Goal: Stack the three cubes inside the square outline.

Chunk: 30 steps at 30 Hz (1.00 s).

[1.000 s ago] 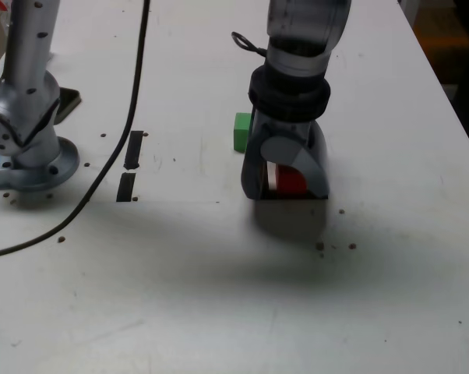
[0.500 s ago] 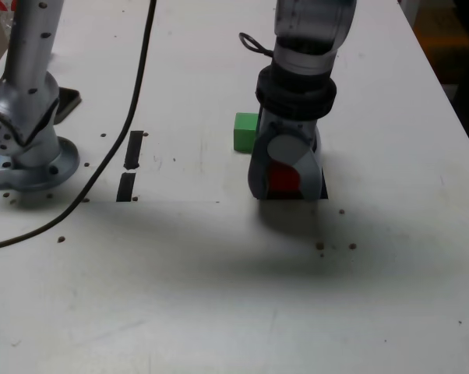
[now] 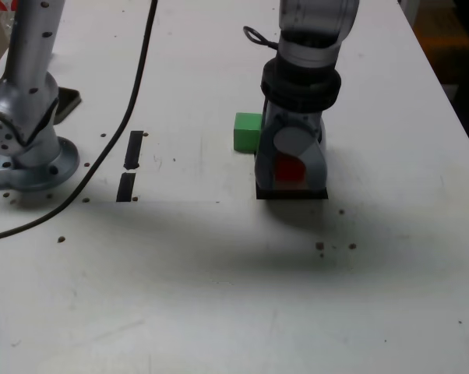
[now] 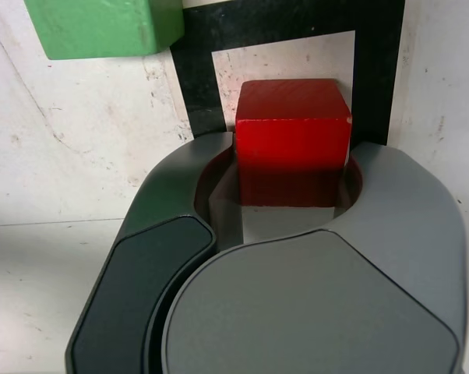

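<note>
The end effector (image 3: pixel 290 173) stands low over the square outline (image 4: pixel 379 70) on the table (image 3: pixel 219 273), clenched on the red cube (image 4: pixel 293 125), which sits within the outline's white middle; the green cube (image 3: pixel 247 132) lies just outside the outline, at about ten o'clock from it in the exterior view; no yellow cube shows; the step looks like setting down the first block; next it calls for letting go, lifting straight up, then fetching the green one

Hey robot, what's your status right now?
Hand shut on red cube, low over the square outline. Green cube just outside it. Yellow cube not visible.
</note>
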Tool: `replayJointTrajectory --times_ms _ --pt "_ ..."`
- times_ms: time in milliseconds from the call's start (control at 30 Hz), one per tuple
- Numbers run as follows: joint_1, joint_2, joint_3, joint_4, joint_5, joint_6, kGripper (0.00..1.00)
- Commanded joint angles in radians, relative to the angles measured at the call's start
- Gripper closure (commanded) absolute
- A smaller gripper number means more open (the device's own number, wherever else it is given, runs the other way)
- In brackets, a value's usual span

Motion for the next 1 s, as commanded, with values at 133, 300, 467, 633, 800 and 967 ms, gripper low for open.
replayJointTrajectory --times_ms 133,300,467,633,800,967 --pt "0.009 -0.012 -0.007 0.008 0.002 -0.007 0.76" --pt "0.010 -0.011 -0.004 0.007 -0.009 -0.007 0.76" --pt "0.010 -0.010 0.006 0.004 -0.015 -0.007 0.75" --pt "0.010 -0.008 0.021 -0.003 -0.023 -0.006 0.69" --pt "0.010 0.000 0.030 -0.018 -0.035 0.006 0.47" --pt "0.010 0.002 0.033 -0.034 -0.033 0.015 0.32"
